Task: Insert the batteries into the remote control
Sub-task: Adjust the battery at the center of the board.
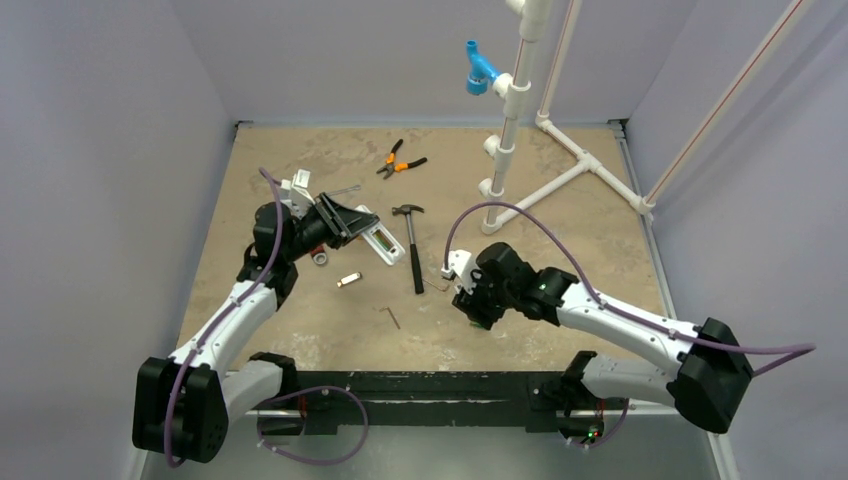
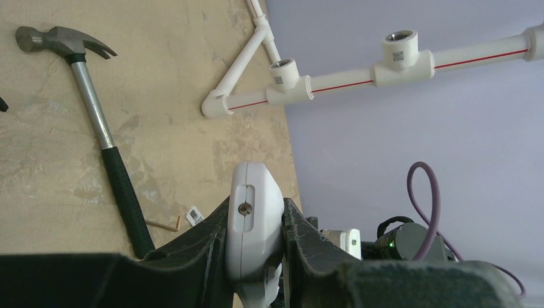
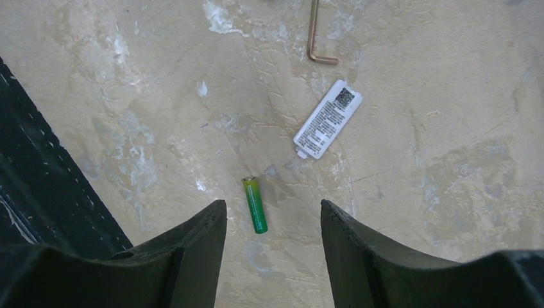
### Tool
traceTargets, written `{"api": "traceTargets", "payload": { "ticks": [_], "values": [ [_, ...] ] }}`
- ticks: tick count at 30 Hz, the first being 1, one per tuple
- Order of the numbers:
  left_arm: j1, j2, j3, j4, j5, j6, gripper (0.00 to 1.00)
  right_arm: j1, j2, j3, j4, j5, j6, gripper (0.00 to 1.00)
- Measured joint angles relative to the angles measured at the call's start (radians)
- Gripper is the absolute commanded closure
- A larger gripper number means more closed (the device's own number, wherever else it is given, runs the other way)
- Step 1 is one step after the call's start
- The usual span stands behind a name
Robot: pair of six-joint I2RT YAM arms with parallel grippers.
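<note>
Right gripper: your right gripper [image 3: 271,218] hangs low over the tan mottled table [image 3: 128,96], its two dark fingers [image 3: 192,250] standing apart with nothing between them but the cell below
Battery: one small green cylindrical battery [image 3: 255,205] lies flat on the table, in the gap between those fingers and apart from both
Offset: it sits a little toward 9 o'clock of the gap's middle, nearer the left-hand finger in the wrist view
Long axis: runs roughly 11 to 5 o'clock, the yellowish end at 11, so it lies nearly crosswise to the closing line; a small shift toward 9 should centre it
Nearer arm: the right, by far
Second cell: it is in the remote's open battery compartment
Left gripper: your left gripper [image 2: 255,221] is clamped on the slim white plastic remote control [image 2: 253,192], held flat off the table
Remote from right gripper: about 10 o'clock in the top view, well apart
In between: a steel-headed black-handled claw hammer [image 1: 412,245]
Near the cell: a white labelled rectangular cover plate [image 3: 328,119] at 1 o'clock, and a bronze bent hex key [image 3: 315,38] past it; neither blocks the fingers
</note>
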State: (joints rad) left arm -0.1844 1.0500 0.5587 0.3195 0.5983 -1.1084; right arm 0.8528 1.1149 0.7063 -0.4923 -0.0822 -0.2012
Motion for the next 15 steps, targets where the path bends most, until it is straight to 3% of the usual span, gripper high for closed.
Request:
{"api": "traceTargets", "payload": {
  "ticks": [9, 15],
  "values": [
    [0.0, 0.0, 0.012, -0.008, 0.002, 0.014, 1.0, 0.029, 0.172, 0.013, -0.071, 0.014, -0.089, 0.5],
    [0.0, 0.0, 0.016, -0.014, 0.008, 0.03, 1.0, 0.044, 0.205, 0.016, -0.095, 0.014, -0.119, 0.55]
  ]
}}
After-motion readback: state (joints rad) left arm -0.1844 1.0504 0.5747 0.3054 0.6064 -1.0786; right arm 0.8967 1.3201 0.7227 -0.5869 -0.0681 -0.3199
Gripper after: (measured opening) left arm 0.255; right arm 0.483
